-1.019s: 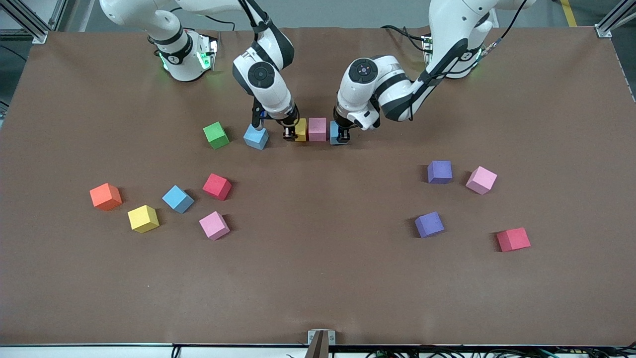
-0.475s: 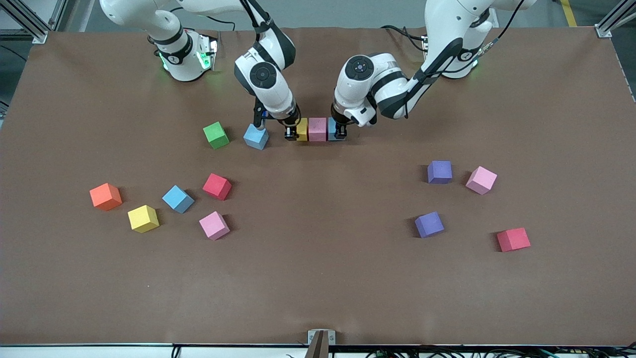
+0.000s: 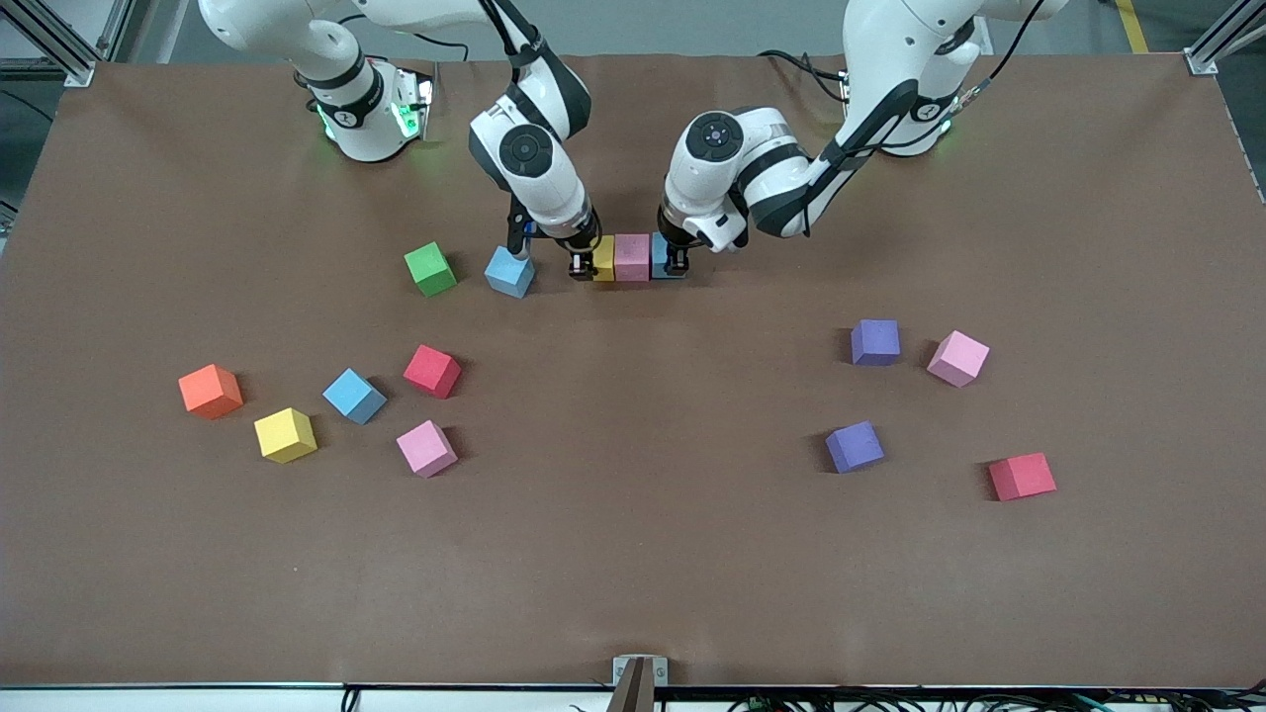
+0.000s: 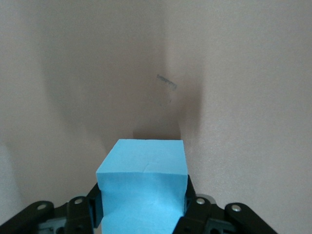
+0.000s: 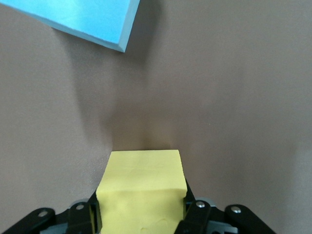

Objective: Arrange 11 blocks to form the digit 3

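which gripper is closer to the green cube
Right. The right gripper is down at the yellow block in the row, past one light blue block from the green cube. The left gripper holds the blue block at the row's other end.

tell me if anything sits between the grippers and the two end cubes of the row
Nothing visible does. The left gripper has its fingers on either side of the light blue cube, and the right gripper brackets the yellow cube. Both sit against the pink cube in one row.
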{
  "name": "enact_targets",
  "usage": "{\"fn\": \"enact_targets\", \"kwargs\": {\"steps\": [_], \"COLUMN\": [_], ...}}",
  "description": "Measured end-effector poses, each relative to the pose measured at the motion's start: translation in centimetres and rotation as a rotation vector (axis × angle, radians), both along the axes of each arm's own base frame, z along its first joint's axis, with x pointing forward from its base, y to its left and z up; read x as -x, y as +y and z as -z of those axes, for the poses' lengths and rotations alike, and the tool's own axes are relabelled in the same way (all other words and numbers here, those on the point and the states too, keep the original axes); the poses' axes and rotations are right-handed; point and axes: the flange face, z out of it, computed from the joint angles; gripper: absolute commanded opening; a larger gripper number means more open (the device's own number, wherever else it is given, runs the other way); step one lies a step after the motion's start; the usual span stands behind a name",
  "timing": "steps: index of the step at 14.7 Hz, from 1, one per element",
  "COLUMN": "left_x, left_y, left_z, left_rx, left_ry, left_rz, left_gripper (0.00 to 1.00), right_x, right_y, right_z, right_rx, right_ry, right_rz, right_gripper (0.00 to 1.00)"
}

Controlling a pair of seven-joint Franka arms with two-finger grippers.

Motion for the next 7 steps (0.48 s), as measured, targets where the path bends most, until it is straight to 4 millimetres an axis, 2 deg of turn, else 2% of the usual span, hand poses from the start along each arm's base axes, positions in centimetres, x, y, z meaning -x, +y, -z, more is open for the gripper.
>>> {"fn": "enact_targets", "kwargs": {"steps": [4,7], "left_x": [0.1,0.11], "left_y": [0.01,0.01], "left_z": [0.34,0.43], "left_rx": [0.0,0.0], "left_ry": [0.008,0.009], "left_rz": [0.0,-0.001], "left_gripper": [0.09,0.09], "right_x": [0.44,0.35], "right_y": [-0.3,-0.19], "right_z": [1.04,0.99], "right_rx": [0.031,0.03], "right_ry": [0.036,0.037], "right_rz": [0.006,0.009], "right_gripper": [1.0,1.0]}}
